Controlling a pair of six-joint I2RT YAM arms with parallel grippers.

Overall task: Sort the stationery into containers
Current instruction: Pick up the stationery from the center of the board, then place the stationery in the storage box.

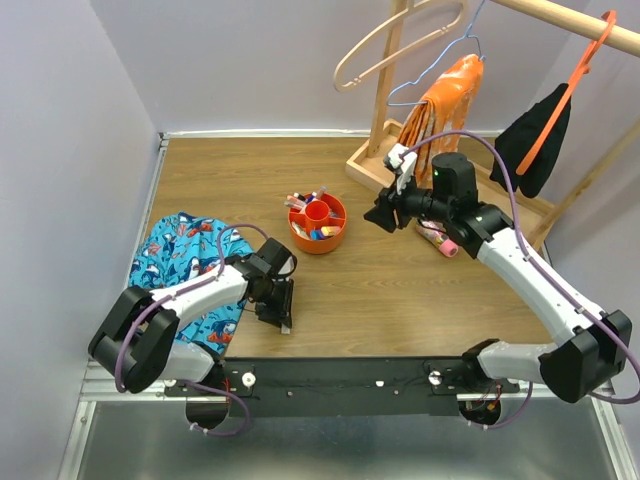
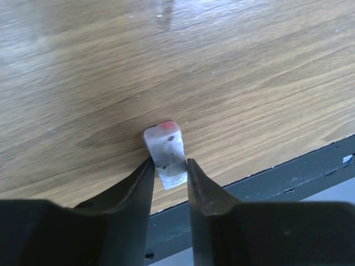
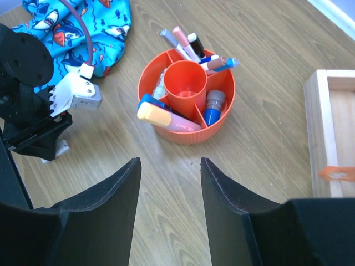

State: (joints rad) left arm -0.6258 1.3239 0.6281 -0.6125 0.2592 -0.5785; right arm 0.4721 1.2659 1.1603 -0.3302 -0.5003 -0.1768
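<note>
**A:** Well, what is the left gripper (image 2: 169,162) doing?

**B:** It is down at the near edge of the table (image 1: 400,310). Its fingers (image 2: 141,183) are closed against both sides of a small white piece (image 2: 166,149) with a red end. The piece lies flat on the wood.

**A:** And the right gripper (image 3: 169,163)?

**B:** It hangs above the table to the right of the bowl (image 1: 300,238). Its jaws are apart and nothing is between them.

**A:** Where is the stationery?

**B:** Most of it is in the orange bowl, mid-table. A bunch of markers (image 3: 188,47) leans out over the far rim. A pink highlighter (image 3: 166,118) with a yellow cap lies in a compartment just beside the central cup (image 3: 184,83). A blue marker (image 3: 212,108) with a grey end stands in the next compartment. A large patterned tube with a pink end (image 1: 440,240) lies on the table near the rack base (image 1: 375,165), under the right arm.

**A:** And the cloth (image 1: 180,250)?

**B:** The shark-print cloth is crumpled at the left beside the left arm, apart from the bowl.
</note>
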